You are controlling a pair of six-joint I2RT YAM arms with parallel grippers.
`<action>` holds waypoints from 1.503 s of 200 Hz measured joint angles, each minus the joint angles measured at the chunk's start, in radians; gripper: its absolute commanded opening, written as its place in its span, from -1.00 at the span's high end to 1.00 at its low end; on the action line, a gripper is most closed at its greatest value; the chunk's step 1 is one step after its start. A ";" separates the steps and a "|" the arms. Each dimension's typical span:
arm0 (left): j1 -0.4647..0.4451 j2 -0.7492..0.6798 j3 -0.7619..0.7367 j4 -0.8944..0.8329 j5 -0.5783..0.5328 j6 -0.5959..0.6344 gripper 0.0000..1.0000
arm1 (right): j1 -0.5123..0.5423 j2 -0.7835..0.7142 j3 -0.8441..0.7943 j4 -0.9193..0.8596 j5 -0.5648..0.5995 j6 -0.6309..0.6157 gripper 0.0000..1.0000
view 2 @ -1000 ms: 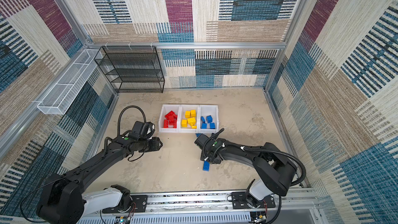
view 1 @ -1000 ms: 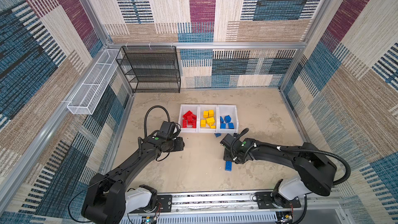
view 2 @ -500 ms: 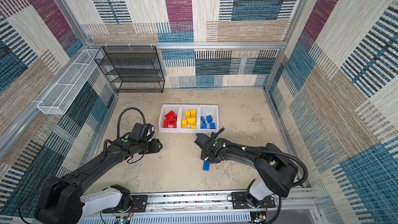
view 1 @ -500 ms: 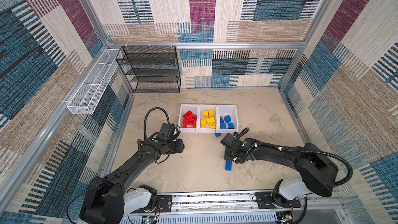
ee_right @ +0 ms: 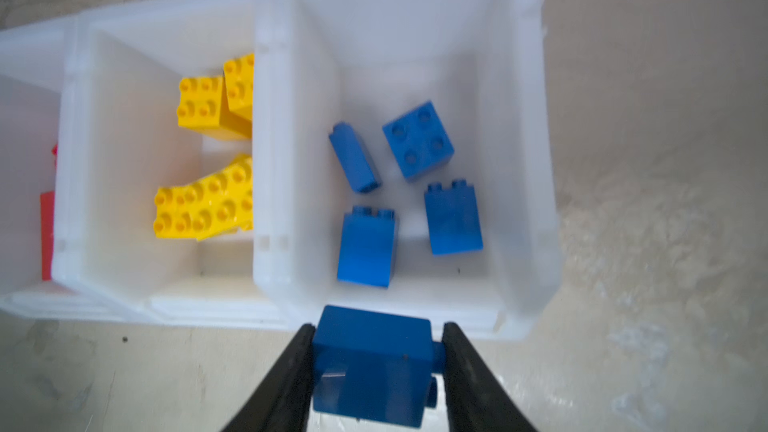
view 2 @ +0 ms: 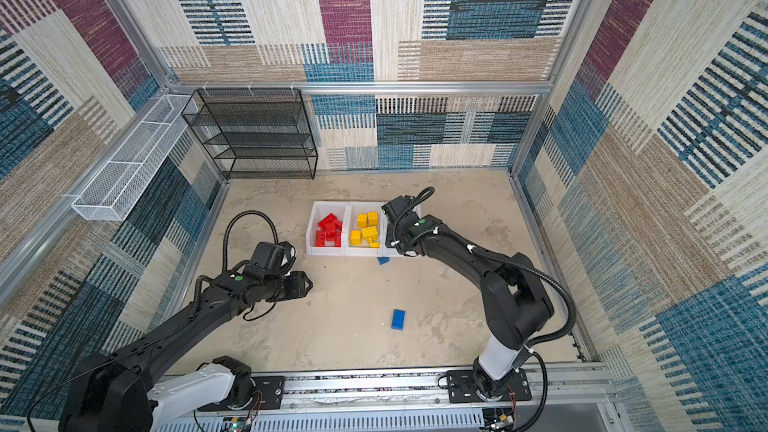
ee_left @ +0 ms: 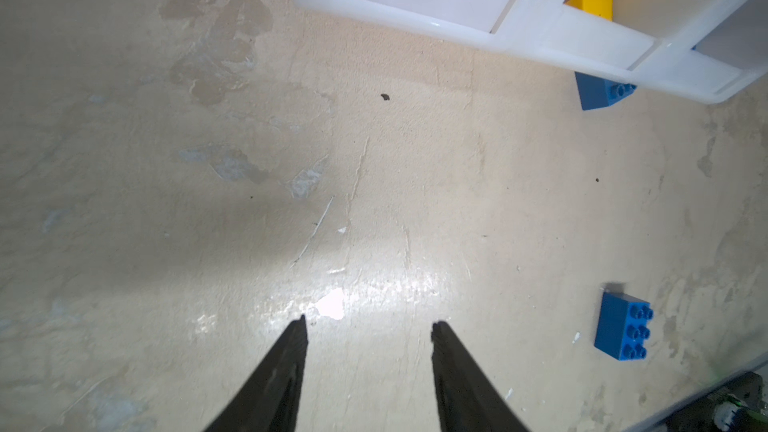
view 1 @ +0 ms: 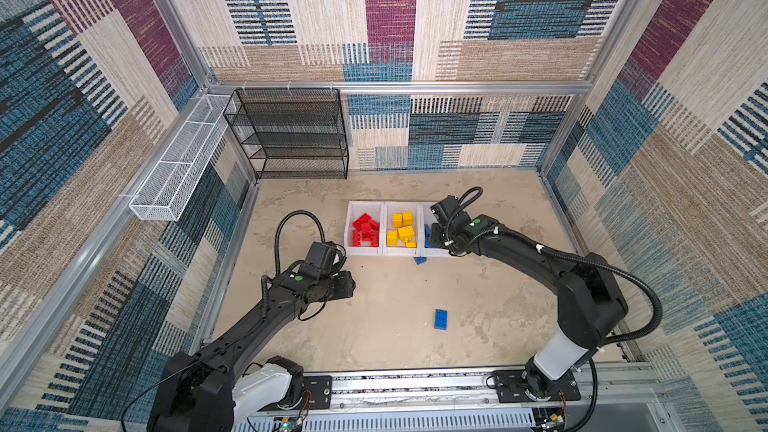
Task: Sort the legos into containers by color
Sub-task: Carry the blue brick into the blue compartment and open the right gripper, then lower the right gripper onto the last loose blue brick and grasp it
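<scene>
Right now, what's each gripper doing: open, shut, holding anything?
Left gripper: open, nothing between the fingers.
Right gripper: shut on a blue lego.

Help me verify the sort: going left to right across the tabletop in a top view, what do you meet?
left pincer → red legos → yellow legos → small blue brick just before the bins → oblong blue brick on the open floor.

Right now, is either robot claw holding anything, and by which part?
The right gripper pinches a blue brick across its studded face and underside. The left gripper holds nothing.
</scene>
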State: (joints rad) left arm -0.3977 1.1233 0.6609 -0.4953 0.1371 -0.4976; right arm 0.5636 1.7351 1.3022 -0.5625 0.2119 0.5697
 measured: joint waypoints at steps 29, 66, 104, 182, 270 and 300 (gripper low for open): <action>-0.003 -0.024 -0.011 0.000 0.000 -0.017 -0.04 | -0.056 0.134 0.130 0.000 -0.002 -0.089 0.08; -0.005 -0.052 -0.024 -0.003 0.000 -0.026 -0.04 | -0.097 0.245 0.248 -0.002 -0.002 -0.150 -0.09; -0.005 -0.066 -0.033 -0.005 0.000 -0.030 -0.04 | -0.101 0.284 0.320 -0.017 -0.003 -0.179 -0.45; -0.006 -0.068 -0.039 -0.006 0.000 -0.040 -0.04 | -0.099 0.073 0.100 -0.010 -0.037 -0.172 -0.45; -0.008 -0.071 -0.056 -0.007 0.000 -0.052 -0.04 | 0.040 -0.232 -0.245 -0.041 -0.055 -0.044 -0.42; -0.010 -0.070 -0.058 -0.008 0.000 -0.052 -0.04 | 0.169 -0.326 -0.353 -0.074 -0.054 0.066 -0.41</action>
State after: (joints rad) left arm -0.4072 1.0534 0.6029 -0.5030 0.1368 -0.5499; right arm 0.7322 1.4094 0.9489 -0.6361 0.1581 0.6357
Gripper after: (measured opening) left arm 0.521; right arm 0.705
